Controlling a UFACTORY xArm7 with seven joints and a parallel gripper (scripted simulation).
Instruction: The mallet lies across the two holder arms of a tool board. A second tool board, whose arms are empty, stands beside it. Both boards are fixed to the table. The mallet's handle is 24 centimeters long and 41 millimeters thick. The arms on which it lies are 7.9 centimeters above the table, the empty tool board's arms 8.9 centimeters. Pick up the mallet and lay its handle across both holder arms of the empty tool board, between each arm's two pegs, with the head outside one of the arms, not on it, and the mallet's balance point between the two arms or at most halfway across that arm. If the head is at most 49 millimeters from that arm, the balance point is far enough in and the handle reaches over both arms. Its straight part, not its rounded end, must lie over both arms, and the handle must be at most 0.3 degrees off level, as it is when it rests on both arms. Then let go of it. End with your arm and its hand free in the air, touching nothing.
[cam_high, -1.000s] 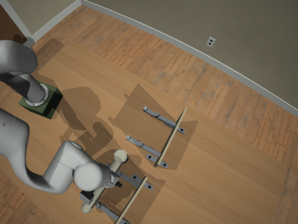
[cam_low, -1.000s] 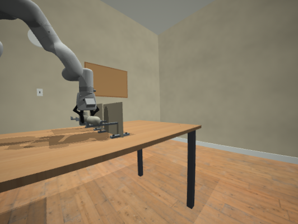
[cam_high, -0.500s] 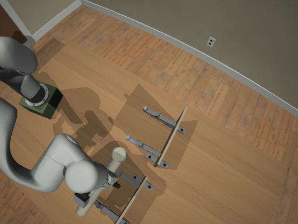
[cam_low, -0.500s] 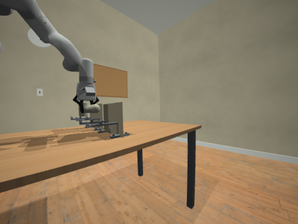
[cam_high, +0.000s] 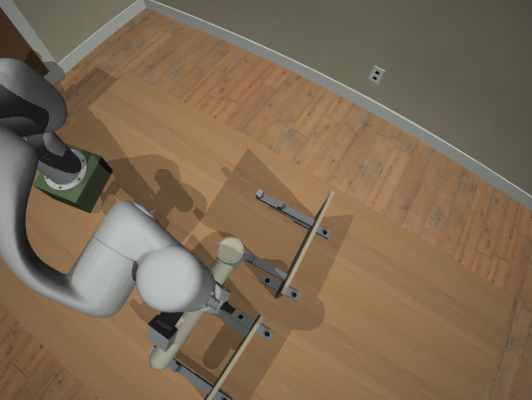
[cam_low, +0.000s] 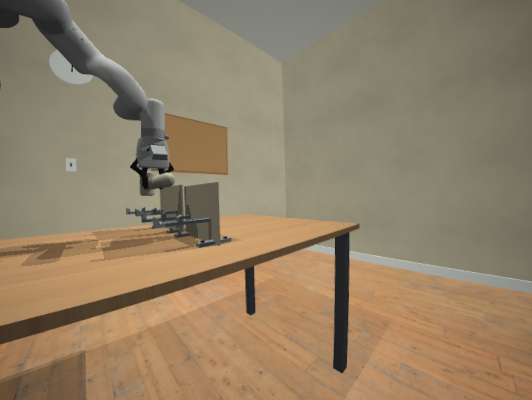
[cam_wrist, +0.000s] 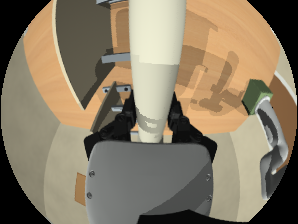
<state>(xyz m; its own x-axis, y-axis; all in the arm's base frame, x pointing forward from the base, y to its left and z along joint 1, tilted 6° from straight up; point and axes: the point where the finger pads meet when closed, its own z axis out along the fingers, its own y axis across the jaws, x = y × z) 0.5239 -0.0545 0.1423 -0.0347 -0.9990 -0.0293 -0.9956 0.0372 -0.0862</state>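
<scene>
Above the grey metal holder arms (cam_low: 172, 220), the hand (cam_low: 151, 179) clamps the mallet's (cam_high: 200, 305) smooth cream cylindrical handle.

Matt cream mallet (cam_high: 216, 280); wood-grain table (cam_high: 400, 310); grey metal holder arms (cam_high: 287, 212).

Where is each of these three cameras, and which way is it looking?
Top: high above, looking down on the table, both tool boards and the arm's pale links.
Exterior: off to one side near table height, facing the boards; the arm reaches down with the lifted mallet.
Wrist: mounted on the gripper, looking past its black fingers along the mallet's handle.
Shared: top and wrist views both show the arm's green base.
</scene>
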